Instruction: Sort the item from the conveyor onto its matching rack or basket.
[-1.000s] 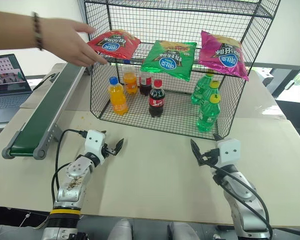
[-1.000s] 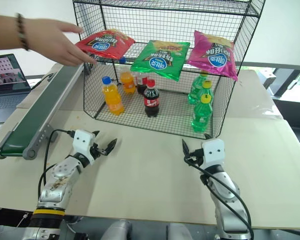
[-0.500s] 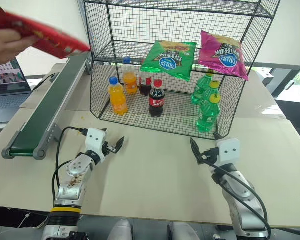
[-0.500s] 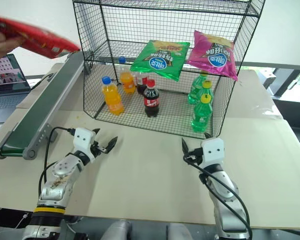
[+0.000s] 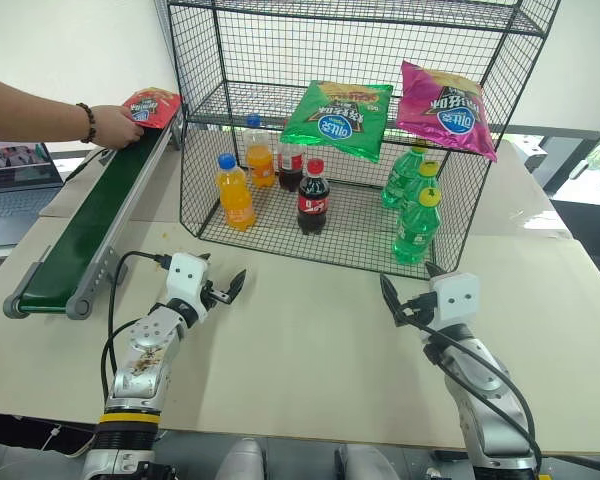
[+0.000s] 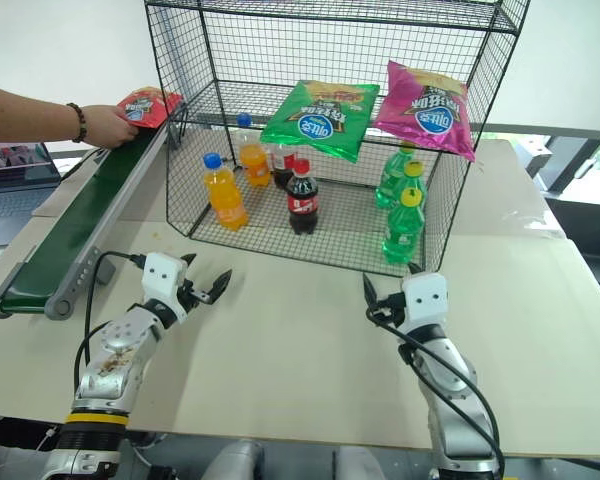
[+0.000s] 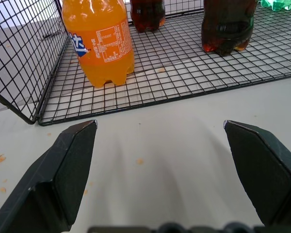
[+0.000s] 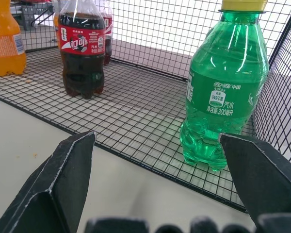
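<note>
Red chip bag [image 5: 152,106] sits at the far end of the conveyor [image 5: 92,217], upper left of frame, under a person's hand [image 5: 116,126].

From the head camera I see the whole rack [image 5: 360,120], with the green bag [image 5: 338,117] and magenta bag [image 5: 446,99] on its middle tier; the left wrist view gives me the orange soda bottle [image 7: 100,42] close up on the mesh floor, and the right wrist view a green soda bottle [image 8: 225,90] beside a cola bottle [image 8: 82,49]. Left gripper [image 5: 224,291] is held level above the table [image 5: 310,360], lower left, fingers wide apart and empty (pointing at the cage). Right gripper [image 5: 404,299], lower right, fingers likewise spread, holding nothing.
</note>
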